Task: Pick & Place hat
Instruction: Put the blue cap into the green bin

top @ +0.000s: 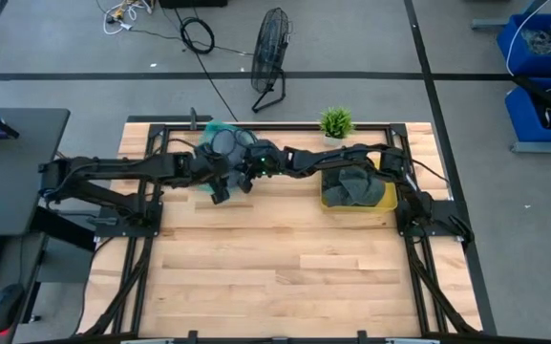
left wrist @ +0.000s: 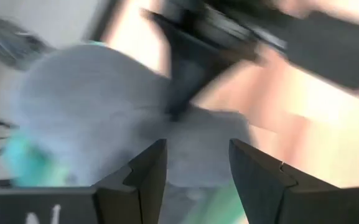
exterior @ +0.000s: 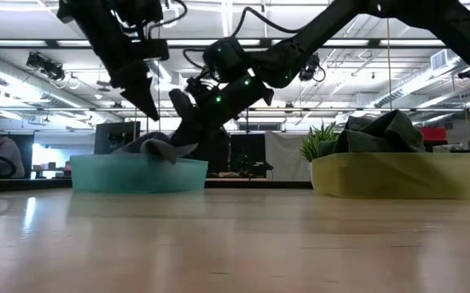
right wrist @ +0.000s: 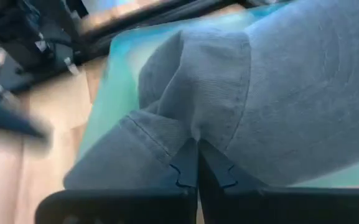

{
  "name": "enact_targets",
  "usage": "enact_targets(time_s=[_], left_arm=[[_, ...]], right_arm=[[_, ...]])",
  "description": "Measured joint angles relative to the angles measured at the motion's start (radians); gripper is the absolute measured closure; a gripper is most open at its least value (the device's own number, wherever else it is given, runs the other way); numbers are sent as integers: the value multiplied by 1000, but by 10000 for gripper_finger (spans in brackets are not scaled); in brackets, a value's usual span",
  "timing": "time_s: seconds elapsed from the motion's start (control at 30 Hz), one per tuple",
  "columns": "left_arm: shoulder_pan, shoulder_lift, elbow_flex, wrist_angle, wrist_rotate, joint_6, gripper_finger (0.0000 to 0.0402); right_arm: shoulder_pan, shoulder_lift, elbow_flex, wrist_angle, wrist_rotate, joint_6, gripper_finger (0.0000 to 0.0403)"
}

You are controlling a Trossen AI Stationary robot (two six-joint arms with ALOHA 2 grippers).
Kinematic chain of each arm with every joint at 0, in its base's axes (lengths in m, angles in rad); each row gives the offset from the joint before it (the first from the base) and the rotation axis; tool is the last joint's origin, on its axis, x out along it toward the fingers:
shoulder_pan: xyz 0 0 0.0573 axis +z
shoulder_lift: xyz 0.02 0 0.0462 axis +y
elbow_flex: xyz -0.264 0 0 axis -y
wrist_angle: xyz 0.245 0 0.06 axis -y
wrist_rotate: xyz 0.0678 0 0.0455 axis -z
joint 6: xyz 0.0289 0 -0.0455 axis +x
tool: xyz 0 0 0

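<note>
A grey cap (top: 222,143) lies in a teal bin (top: 205,127) at the table's far edge. In the low view the cap (exterior: 155,148) bulges above the bin's rim (exterior: 137,167). My right gripper (right wrist: 198,163) reaches across from the right and is shut on the cap; it also shows in the low view (exterior: 182,137). My left gripper (left wrist: 195,168) is open and hovers just above and on the near side of the cap (left wrist: 92,106), touching nothing. In the low view it (exterior: 143,104) hangs above the bin. My right gripper pinches a fold of the cap's grey cloth (right wrist: 193,132) between its two shut fingers, where the stitched brim meets the crown. The fingers come slanting down from the table's right side. The cap rests in the teal bin with part of it over the rim (exterior: 169,151).
A yellow bin (top: 386,199) holding dark green caps (top: 351,183) stands to the right of the teal bin. A small potted plant (top: 335,122) sits at the far edge. The near half of the wooden table (top: 275,268) is bare. A floor fan (top: 270,53) stands beyond the table.
</note>
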State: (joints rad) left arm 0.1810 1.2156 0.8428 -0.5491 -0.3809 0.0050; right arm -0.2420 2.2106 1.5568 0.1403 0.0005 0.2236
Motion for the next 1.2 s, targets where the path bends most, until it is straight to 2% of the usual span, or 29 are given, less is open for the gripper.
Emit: enact_targets(time_s=[0.1, 0.2, 0.43, 0.6, 0.83, 1.03, 1.2], left_arm=[[-11, 29, 0, 26, 91, 40, 225], [-18, 48, 0, 74, 124, 59, 225], [42, 77, 0, 32, 52, 44, 225], [99, 74, 0, 12, 51, 16, 225], [175, 74, 0, -112, 44, -70, 225], [238, 78, 1, -108, 50, -98, 225], [296, 154, 0, -88, 190, -48, 225]], right_arm=[[0, -13, 0, 89, -12, 4, 401], [-5, -18, 2, 159, -20, 3, 401], [-6, -18, 1, 141, -70, 7, 393], [-6, -18, 1, 121, -64, -5, 360], [-21, -20, 1, 119, -73, -22, 296], [-21, -54, 0, 93, -72, -26, 245], [-21, -158, 0, -10, -69, -91, 234]])
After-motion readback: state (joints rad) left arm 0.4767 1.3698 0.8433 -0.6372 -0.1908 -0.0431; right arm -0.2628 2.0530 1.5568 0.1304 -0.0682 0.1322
